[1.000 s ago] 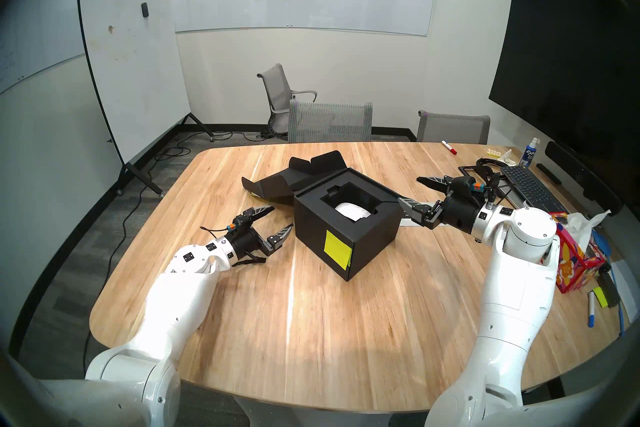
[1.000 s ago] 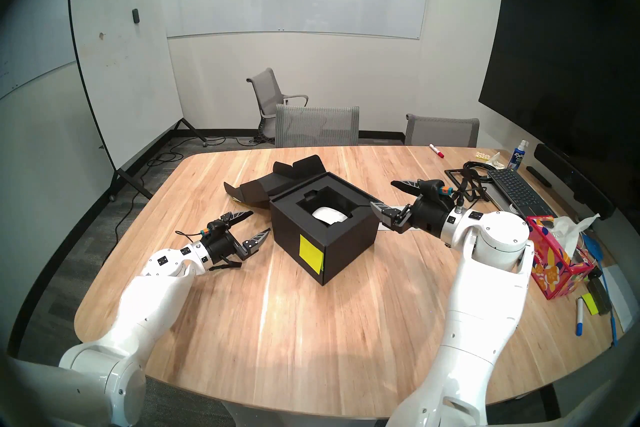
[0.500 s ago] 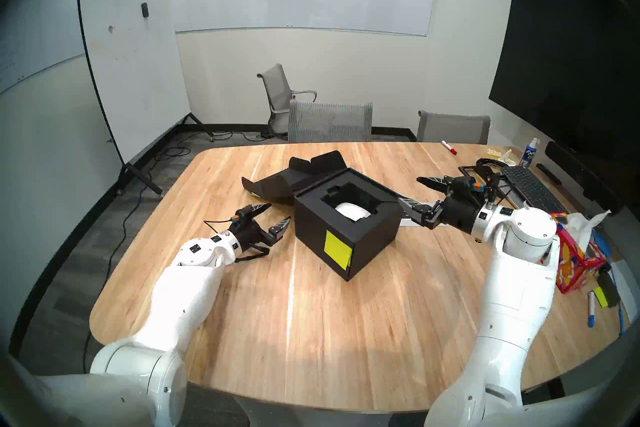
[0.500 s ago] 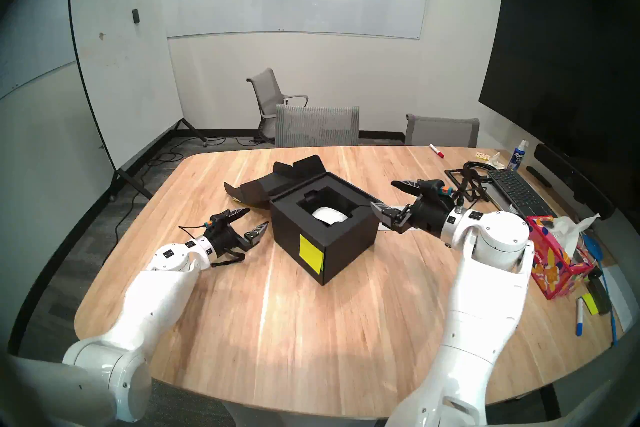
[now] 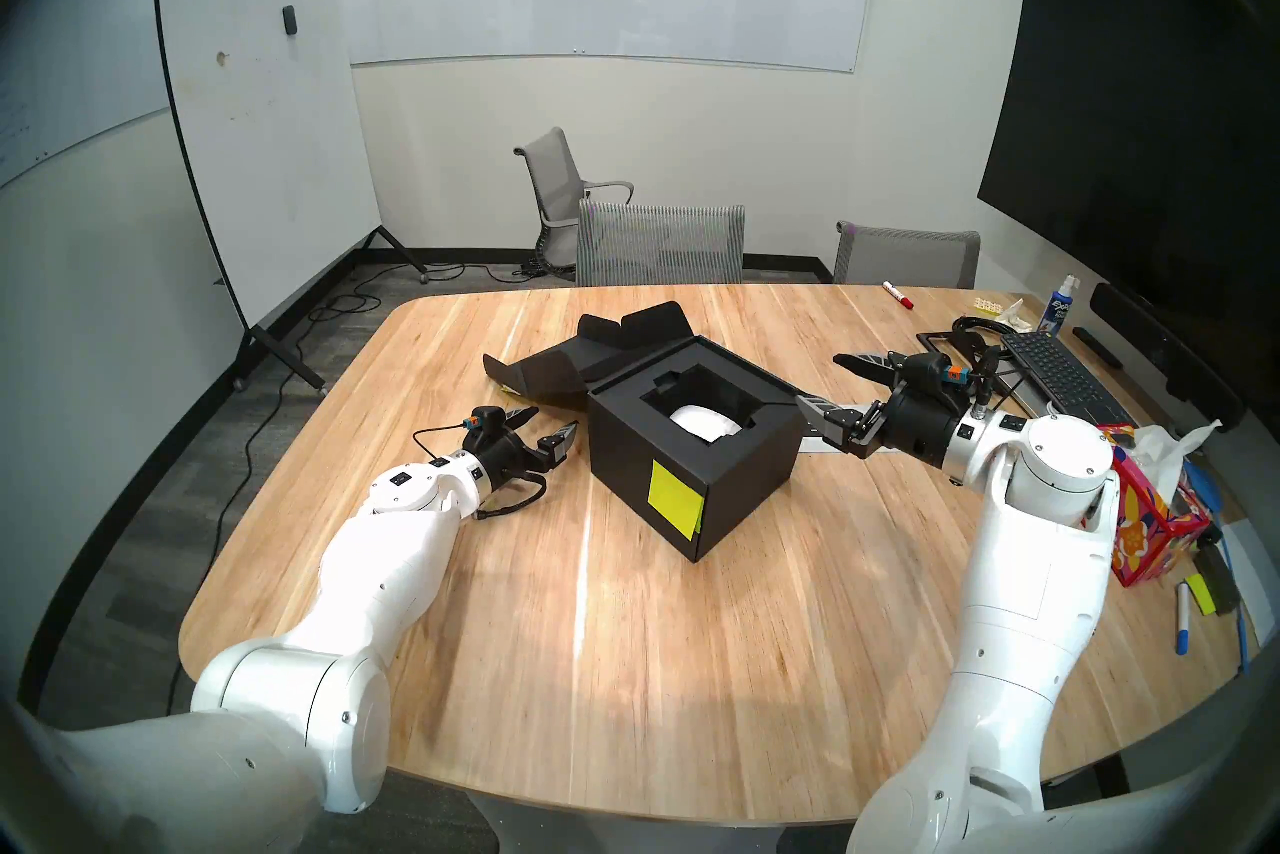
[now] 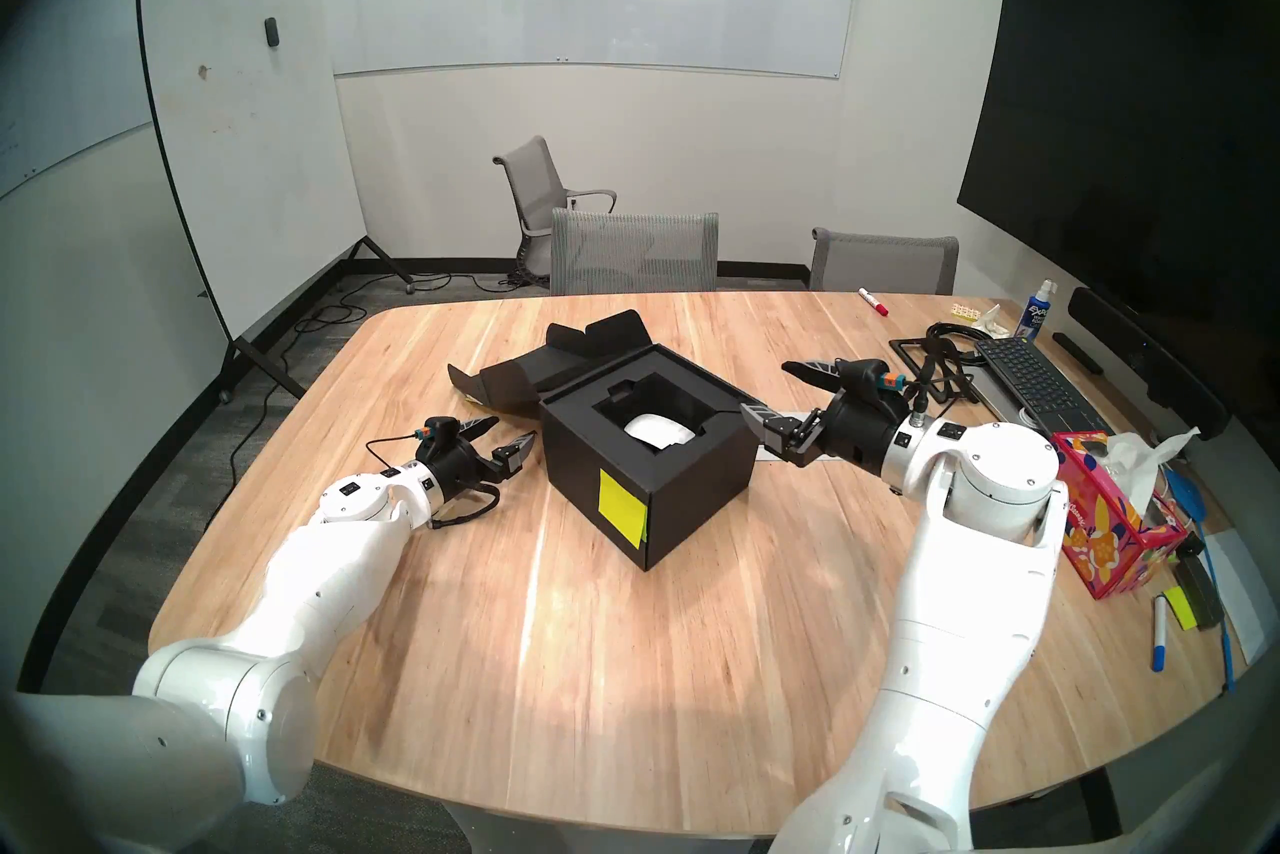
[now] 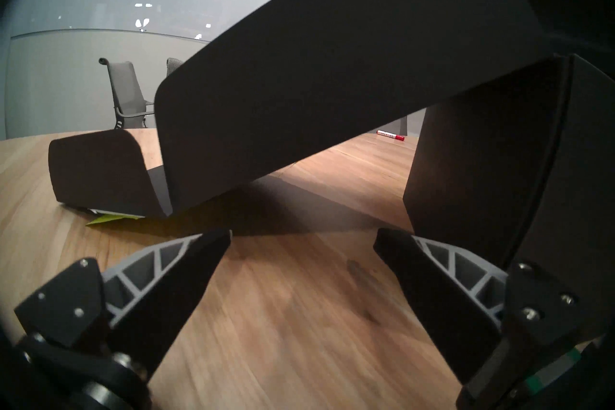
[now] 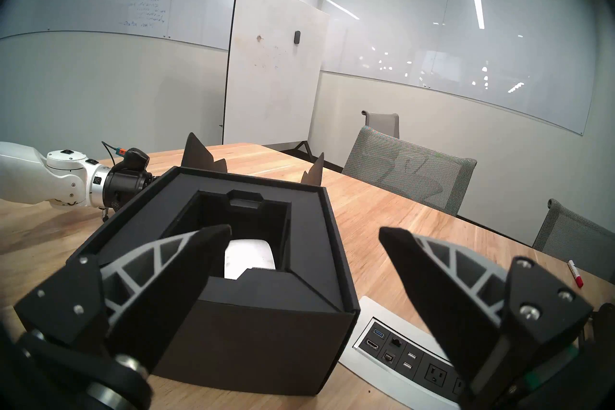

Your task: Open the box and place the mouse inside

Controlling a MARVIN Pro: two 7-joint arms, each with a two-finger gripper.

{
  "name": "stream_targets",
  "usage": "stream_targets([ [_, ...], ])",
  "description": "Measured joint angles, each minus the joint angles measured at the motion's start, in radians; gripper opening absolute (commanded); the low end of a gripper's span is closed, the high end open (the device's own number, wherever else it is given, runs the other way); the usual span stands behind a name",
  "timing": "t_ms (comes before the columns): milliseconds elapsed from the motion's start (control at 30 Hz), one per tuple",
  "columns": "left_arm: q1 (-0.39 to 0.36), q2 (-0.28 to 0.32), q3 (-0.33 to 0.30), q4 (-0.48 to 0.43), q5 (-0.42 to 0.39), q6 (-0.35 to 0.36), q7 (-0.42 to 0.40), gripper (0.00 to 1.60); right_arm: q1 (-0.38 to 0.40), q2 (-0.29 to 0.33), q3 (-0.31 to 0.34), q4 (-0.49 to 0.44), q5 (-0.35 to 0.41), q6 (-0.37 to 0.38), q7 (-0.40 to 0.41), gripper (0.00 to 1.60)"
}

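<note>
The black box [image 5: 734, 471] stands mid-table with a yellow sticky note [image 5: 672, 499] on its near side. Its flap lid [image 5: 589, 360] lies folded back on the table behind-left. The white mouse [image 5: 703, 421] rests in the recessed well of the insert and also shows in the right wrist view [image 8: 249, 258]. My left gripper [image 5: 550, 421] is open and empty, low over the table just left of the box, near the lid's edge [image 7: 332, 83]. My right gripper [image 5: 823, 380] is open and empty at the box's right side [image 8: 304, 231].
A red floral tissue box [image 5: 1150, 527], keyboard [image 5: 1060, 374], markers and cables crowd the table's right edge. A power outlet panel [image 8: 399, 339] is set in the table under my right gripper. Grey chairs [image 5: 661, 242] stand at the far side.
My left gripper has moved forward and right, closer to the box and the lid, and its fingers still stand as wide open as before. The right arm, box and mouse have not moved.
</note>
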Motion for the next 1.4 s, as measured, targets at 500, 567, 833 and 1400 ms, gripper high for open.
stream_targets([
  [500, -0.054, -0.014, -0.002, 0.095, -0.020, -0.056, -0.050, 1.60, 0.002, -0.003, 0.003, 0.000, -0.003, -0.001, 0.003, 1.60],
  [567, -0.055, -0.015, 0.003, 0.096, -0.020, -0.071, -0.061, 1.60, 0.002, -0.004, 0.003, 0.000, -0.004, -0.001, 0.004, 1.60],
  [833, -0.045, -0.024, 0.011, 0.061, -0.026, -0.094, -0.088, 1.60, 0.003, -0.005, 0.004, 0.000, -0.006, -0.002, 0.005, 1.60],
  [1400, 0.001, -0.045, -0.028, -0.007, -0.050, -0.142, -0.060, 1.60, 0.005, -0.008, 0.007, 0.000, -0.009, -0.003, 0.008, 1.60],
])
